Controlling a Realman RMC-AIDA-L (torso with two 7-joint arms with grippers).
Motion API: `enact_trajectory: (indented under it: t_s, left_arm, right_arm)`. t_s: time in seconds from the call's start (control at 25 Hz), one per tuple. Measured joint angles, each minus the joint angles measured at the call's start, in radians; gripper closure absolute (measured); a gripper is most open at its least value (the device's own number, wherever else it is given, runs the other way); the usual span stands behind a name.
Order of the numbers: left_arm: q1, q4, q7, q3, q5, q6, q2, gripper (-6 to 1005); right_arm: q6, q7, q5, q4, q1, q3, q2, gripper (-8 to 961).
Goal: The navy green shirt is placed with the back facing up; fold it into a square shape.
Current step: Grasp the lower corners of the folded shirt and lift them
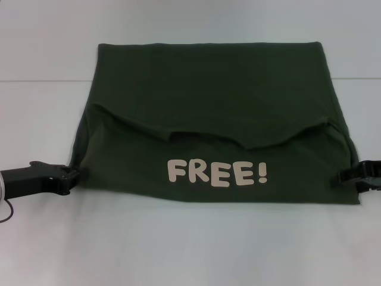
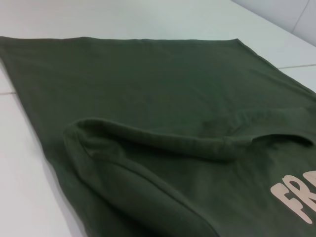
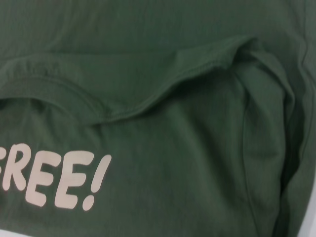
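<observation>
The navy green shirt (image 1: 208,89) lies flat across the table. Its near part is folded over, so the front with the cream letters "FREE!" (image 1: 217,173) and the curved neckline edge (image 1: 208,136) face up. My left gripper (image 1: 70,177) is at the shirt's near left edge, touching or just beside the cloth. My right gripper (image 1: 344,177) is at the near right edge. The left wrist view shows the folded neckline ridge (image 2: 197,143) and the plain back (image 2: 148,74). The right wrist view shows the letters (image 3: 54,180) and the neckline (image 3: 148,98).
The white table (image 1: 190,250) runs around the shirt, with a seam line (image 1: 41,80) across its far part. A thin cable (image 1: 6,211) hangs by the left arm.
</observation>
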Motion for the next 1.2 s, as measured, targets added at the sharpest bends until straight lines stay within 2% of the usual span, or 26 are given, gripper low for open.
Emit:
enact_trajectory:
  t_s: [0.4, 0.68, 1.12, 1.2]
  left_arm:
    - [0.0, 0.0, 0.0, 0.0, -0.001, 0.0, 0.0, 972]
    - [0.0, 0.0, 0.0, 0.0, -0.006, 0.0, 0.0, 971]
    - [0.0, 0.0, -0.004, 0.0, -0.008, 0.001, 0.0, 972]
    - [0.0, 0.0, -0.004, 0.0, -0.008, 0.001, 0.0, 972]
  right_arm:
    - [0.018, -0.01, 0.0, 0.015, 0.012, -0.01, 0.014, 296]
    - [0.024, -0.022, 0.0, 0.015, 0.014, -0.029, 0.015, 303]
    - [0.03, -0.026, -0.001, 0.013, 0.01, -0.052, 0.016, 551]
    - [0.03, -0.026, -0.001, 0.013, 0.009, -0.052, 0.016, 625]
